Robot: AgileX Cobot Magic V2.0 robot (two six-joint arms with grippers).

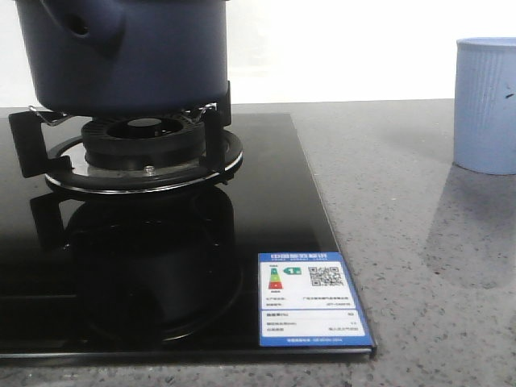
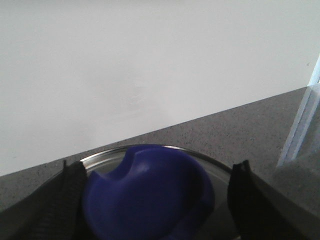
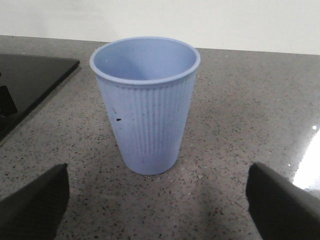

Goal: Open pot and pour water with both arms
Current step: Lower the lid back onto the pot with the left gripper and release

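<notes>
The dark navy pot [image 1: 121, 52] stands on the gas burner [image 1: 145, 149] at the far left of the front view, its side knob [image 1: 79, 26] facing me. In the left wrist view my left gripper [image 2: 157, 200] is open around the lid's blue knob [image 2: 150, 195]. One finger [image 2: 70, 200] is against the knob and the other [image 2: 245, 197] stands apart from it. The lid's metal rim [image 2: 100, 156] shows behind the knob. My right gripper [image 3: 157, 210] is wide open just in front of the pale blue ribbed cup [image 3: 146, 105], which stands upright and looks empty. Neither gripper shows in the front view.
The black glass hob [image 1: 161, 274] carries a blue-bordered energy label [image 1: 310, 298] at its front right corner. The cup [image 1: 486, 105] stands on the grey speckled counter [image 1: 403, 242] at the far right. A white wall runs behind. A hob corner [image 3: 30, 80] lies beside the cup.
</notes>
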